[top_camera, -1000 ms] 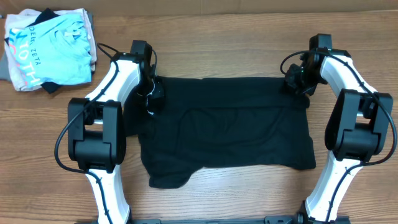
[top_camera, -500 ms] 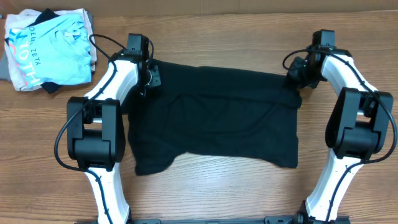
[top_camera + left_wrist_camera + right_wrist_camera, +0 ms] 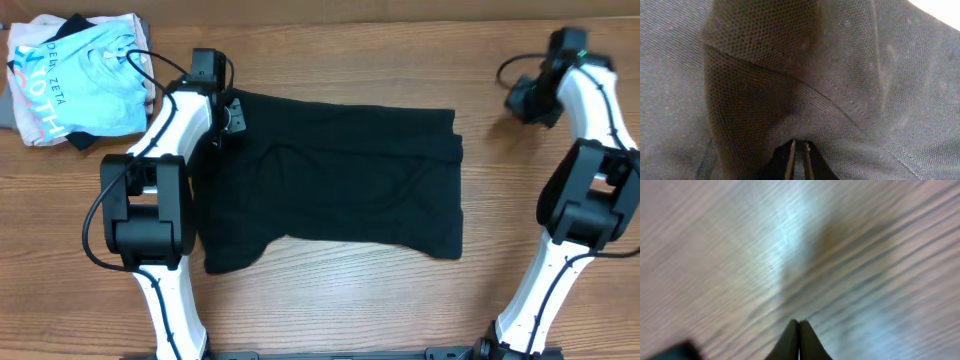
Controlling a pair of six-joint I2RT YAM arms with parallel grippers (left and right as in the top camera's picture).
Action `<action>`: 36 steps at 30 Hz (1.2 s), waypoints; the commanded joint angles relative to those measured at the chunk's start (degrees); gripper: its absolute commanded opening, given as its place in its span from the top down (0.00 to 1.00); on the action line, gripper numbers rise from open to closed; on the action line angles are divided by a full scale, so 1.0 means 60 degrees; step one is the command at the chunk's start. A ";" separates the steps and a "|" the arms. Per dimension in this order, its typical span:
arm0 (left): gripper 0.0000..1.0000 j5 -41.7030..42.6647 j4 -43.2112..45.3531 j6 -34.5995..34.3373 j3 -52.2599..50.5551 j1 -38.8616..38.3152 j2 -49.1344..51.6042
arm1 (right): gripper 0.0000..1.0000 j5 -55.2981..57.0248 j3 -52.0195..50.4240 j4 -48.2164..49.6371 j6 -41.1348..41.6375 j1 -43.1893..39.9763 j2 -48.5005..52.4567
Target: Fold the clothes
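While the black T-shirt (image 3: 330,180) appears folded once, lying flat directly under the left gripper (image 3: 798,146), further folds are left; jaws nearly together, grip cannot be told. The right gripper (image 3: 799,322) is closed, empty, well apart from the T-shirt

The T-shirt (image 3: 330,180) lay at the table's (image 3: 400,310) centre; a second shirt (image 3: 80,80) sat well apart at ten o'clock from it.

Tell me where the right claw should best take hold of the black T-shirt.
I'd grip the black T-shirt at its far right corner, coming in from the right over bare table. That corner lies flat at the edge, nearest the right claw, which is shut and off the cloth.
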 commanded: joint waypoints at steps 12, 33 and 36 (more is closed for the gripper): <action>0.86 -0.0299 -0.2284 -0.0033 0.2324 0.0084 0.0153 | 0.96 -0.2583 0.1519 -0.2823 -0.1042 0.1596 -0.0168; 0.96 0.0229 -0.2918 0.0259 0.1927 0.0302 0.1439 | 0.96 -0.1122 -0.3464 0.0922 -0.0237 0.1920 -0.0168; 0.95 -0.0033 -0.2776 0.0259 0.1927 0.0525 0.1508 | 0.96 -0.0401 -0.3461 0.1093 -0.0200 0.1821 -0.0168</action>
